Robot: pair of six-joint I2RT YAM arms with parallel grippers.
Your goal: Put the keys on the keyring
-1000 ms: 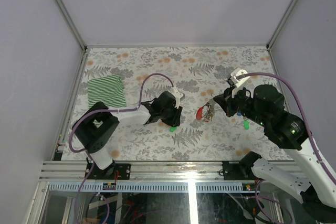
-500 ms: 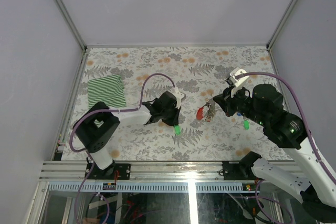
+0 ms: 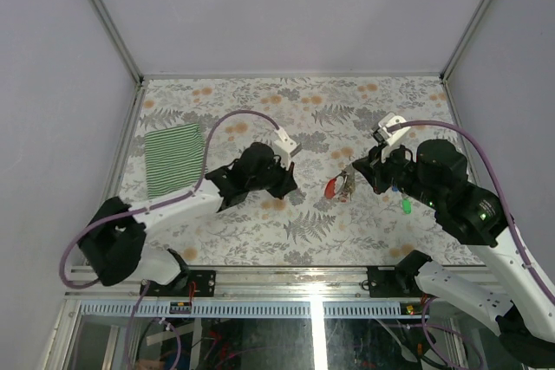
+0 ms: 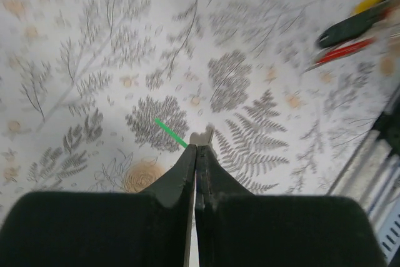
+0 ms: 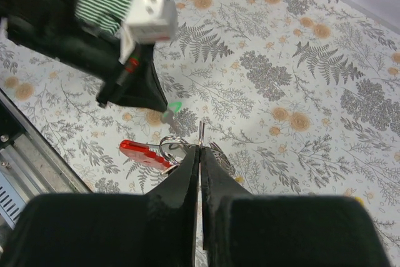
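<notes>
1. Jaws of the left gripper (image 4: pixel 197 148) are pressed together and pinch a green key (image 4: pixel 170 133), which shows edge-on as a thin green line slanting away from the fingertips.
2. In the right wrist view, the coloured head of that key sticks out just past the tips of the left gripper.
3. The left gripper hangs over the middle of the table (image 3: pixel 260 101), a little to the left of centre and roughly halfway between the far and near edges.
4. The right gripper (image 5: pixel 200 152) is closed on the metal part of the keyring (image 5: pixel 145 151). A thin bright strip stands upright between its fingertips.
5. The red loop of the keyring points away from the right gripper towards the left gripper, and a wire ring sits between the loop and the pinched strip.
6. The keyring is near the middle of the table, just right of centre. It is close to the green key but apart from it.
7. A second green key (image 3: pixel 405 206) lies on the table beside the right arm, towards the right edge and well apart from the keyring.
8. A green striped cloth (image 3: pixel 173 160) lies flat near the left edge.
</notes>
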